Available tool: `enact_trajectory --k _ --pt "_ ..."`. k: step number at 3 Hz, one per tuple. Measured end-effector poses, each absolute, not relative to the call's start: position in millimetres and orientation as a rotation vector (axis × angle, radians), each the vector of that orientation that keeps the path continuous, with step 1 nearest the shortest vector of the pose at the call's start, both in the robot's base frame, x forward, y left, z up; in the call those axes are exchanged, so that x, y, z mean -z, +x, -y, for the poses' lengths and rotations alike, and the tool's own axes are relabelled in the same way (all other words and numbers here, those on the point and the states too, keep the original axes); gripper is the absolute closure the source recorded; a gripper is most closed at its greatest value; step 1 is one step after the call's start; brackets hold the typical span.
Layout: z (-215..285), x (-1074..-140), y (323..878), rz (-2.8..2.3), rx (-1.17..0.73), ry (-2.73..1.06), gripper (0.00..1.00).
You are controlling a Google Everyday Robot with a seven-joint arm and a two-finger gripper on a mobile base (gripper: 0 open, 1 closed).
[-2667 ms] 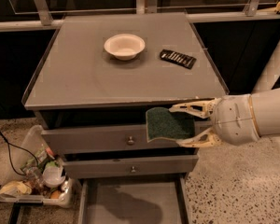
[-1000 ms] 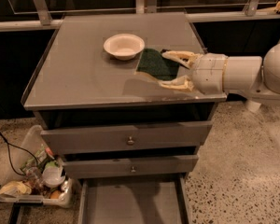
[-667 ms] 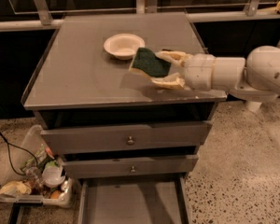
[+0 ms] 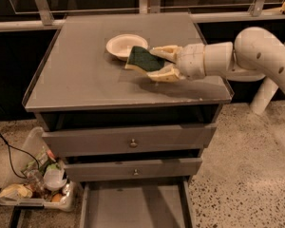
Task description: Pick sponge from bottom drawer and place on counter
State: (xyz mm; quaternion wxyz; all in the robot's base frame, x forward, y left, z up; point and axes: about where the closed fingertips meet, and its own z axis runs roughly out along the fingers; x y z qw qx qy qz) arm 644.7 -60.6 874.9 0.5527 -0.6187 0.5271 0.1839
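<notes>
Gripper (image 4: 153, 62) reaches in from the right of the bowl (image 4: 119, 45), pinching the sponge (image 4: 143, 59) between its two pale fingers (image 4: 165, 50), one on the sponge's far edge and one on the near edge. I place the sponge just right of the bowl, its free end overlapping the bowl's near rim in this view, above the counter (image 4: 80, 77). I cannot tell whether it touches the surface; the shadow beneath suggests it hangs slightly clear.

Handling, in my judgement: light, soft and compressible, not fragile. The rough green face should resist slipping, and a firm squeeze will only dent it. The present hold across the narrow width, near the middle, looks sound.

Orientation: green scrub face turned up towards the camera, with the pale yellow layer showing along the lower left edge. The long axis appears to run along the fingers, pointing from the arm (image 4: 256, 51) towards the bowl, tilted with the left end lower.

The bottom drawer (image 4: 133, 205), well below the bowl, stands open; I see nothing in the part of it that shows.
</notes>
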Motion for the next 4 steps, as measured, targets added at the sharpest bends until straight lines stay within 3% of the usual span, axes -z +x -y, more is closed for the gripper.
enact_trajectory --k 3,4 --pt "66.6 -872.1 656.8 -1.293 -0.423 -1.514 1.00" --pt "66.6 -872.1 656.8 -1.293 -0.423 -1.514 0.82"
